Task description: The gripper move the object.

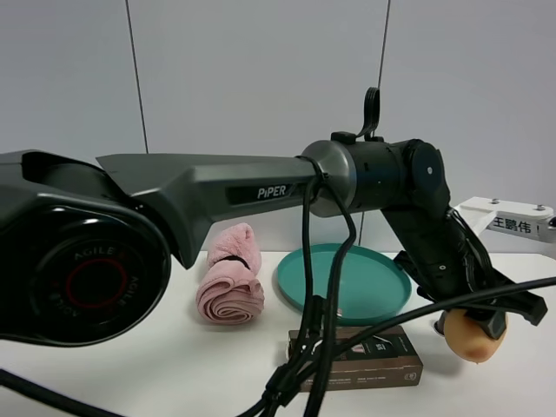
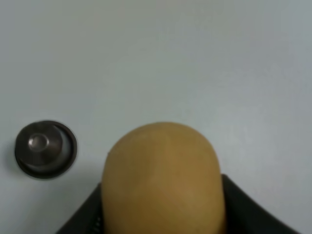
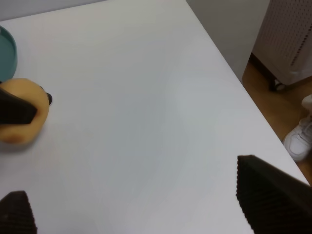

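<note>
potato (image 1: 473, 337): yellow-orange rounded lump, clamped in the left gripper (image 1: 479, 320), low over the table (image 1: 156, 369) near its right edge. Whether it touches the surface cannot be told.
left gripper: closed onto the potato, with one finger on each flank. The fingers (image 2: 253, 212) bear on its rear part and the front bulges clear of them.
grip: judged adequate but shallow. A rounded matte skin held behind its widest part may squeeze forward, so hold steady pressure, travel level and avoid jerks.
capsule (image 2: 45, 148): small and dark, near the potato but apart from it. Judged the nearest obstacle, so raise the load before any sideways travel.
box (image 1: 356, 356): dark and flat, at 9 o'clock of the potato in the high view, near it.
plate (image 1: 382, 287): teal and bare, at 10 o'clock of the potato.
towel (image 1: 230, 287): pink and rolled, at 9 o'clock of the plate, well apart from the potato.
cables (image 1: 308, 347): hang from the left arm across the plate and box. Judged a snag risk on any leftward travel.
right gripper (image 3: 131, 185): wide open and holding nothing, apart from the potato. It is best left where it is.
set-down: the task names no place. Lower until the table bears the weight, then release.
</note>
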